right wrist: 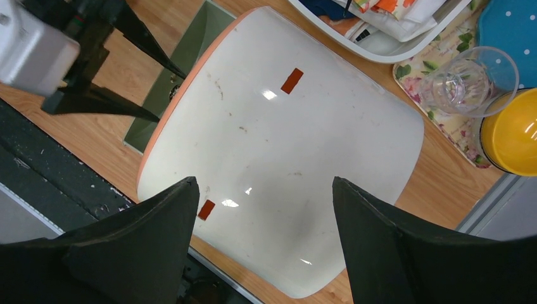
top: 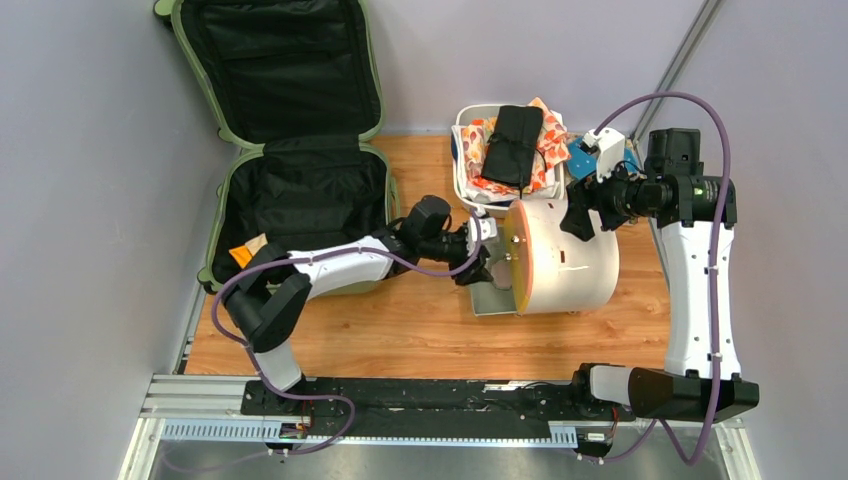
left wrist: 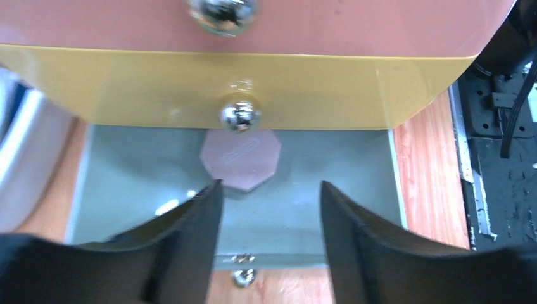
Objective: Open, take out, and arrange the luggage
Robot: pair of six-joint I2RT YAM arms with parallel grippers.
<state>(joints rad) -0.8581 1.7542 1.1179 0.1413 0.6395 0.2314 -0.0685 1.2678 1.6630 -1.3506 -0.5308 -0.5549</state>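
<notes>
The luggage (top: 300, 195), a sage-green hard-shell suitcase, lies open at the back left, its lid leaning on the wall and black lining showing. A small tan and orange item (top: 245, 252) lies in its near corner. My left gripper (top: 478, 266) reaches right, away from the case, and hangs open (left wrist: 271, 190) over a pulled-out grey-green drawer (left wrist: 342, 171) of the cream cabinet (top: 570, 262). A pink octagonal piece (left wrist: 240, 158) lies in that drawer, beyond the fingertips. My right gripper (top: 580, 215) hovers open (right wrist: 266, 183) above the cabinet's cream top (right wrist: 291, 139), holding nothing.
A white tub (top: 462, 160) behind the cabinet holds patterned cloth and a black pouch (top: 515, 145). Right of it a floral tray (right wrist: 443, 120) carries a glass (right wrist: 457, 82), a yellow bowl (right wrist: 513, 133) and a blue plate (right wrist: 506, 31). A yellow drawer front with a chrome knob (left wrist: 239, 116) sits above the open drawer.
</notes>
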